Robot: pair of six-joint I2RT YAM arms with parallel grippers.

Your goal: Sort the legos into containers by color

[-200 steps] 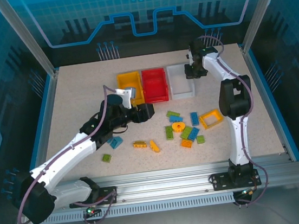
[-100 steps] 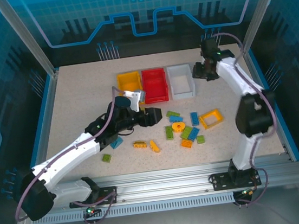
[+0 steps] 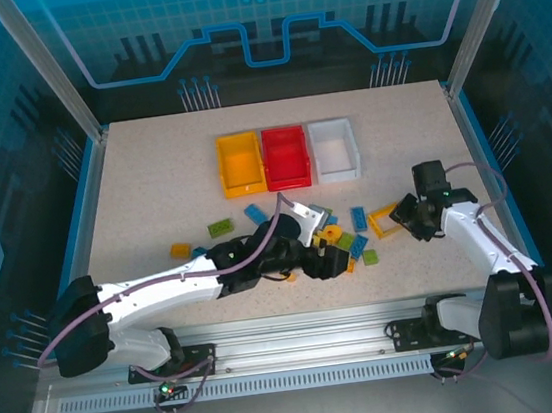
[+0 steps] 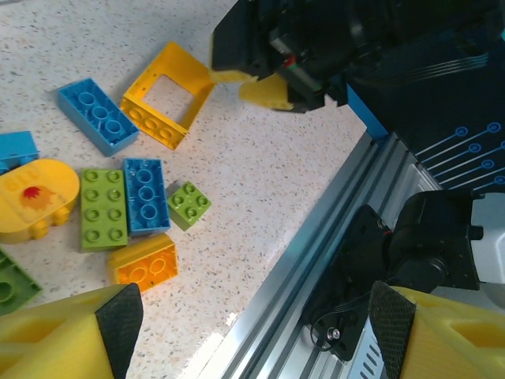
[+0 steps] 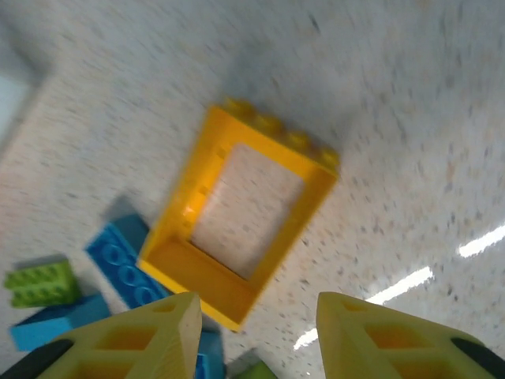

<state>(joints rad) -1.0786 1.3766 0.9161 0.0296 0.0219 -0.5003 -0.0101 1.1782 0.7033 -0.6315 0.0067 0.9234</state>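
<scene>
Both sets of my jaws are spread apart with nothing in them, right gripper (image 5: 254, 306) just beside the yellow frame (image 5: 207, 286), left gripper (image 4: 254, 316) above the loose legos (image 4: 103, 207) scattered on that frame's other side.

bright even light; right wrist view motion-blurred; glare streaks on table (image 5: 394, 189).

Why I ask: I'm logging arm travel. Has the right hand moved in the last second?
Yes: the right hand came from beside the white bin nearward, to the yellow frame.
</scene>
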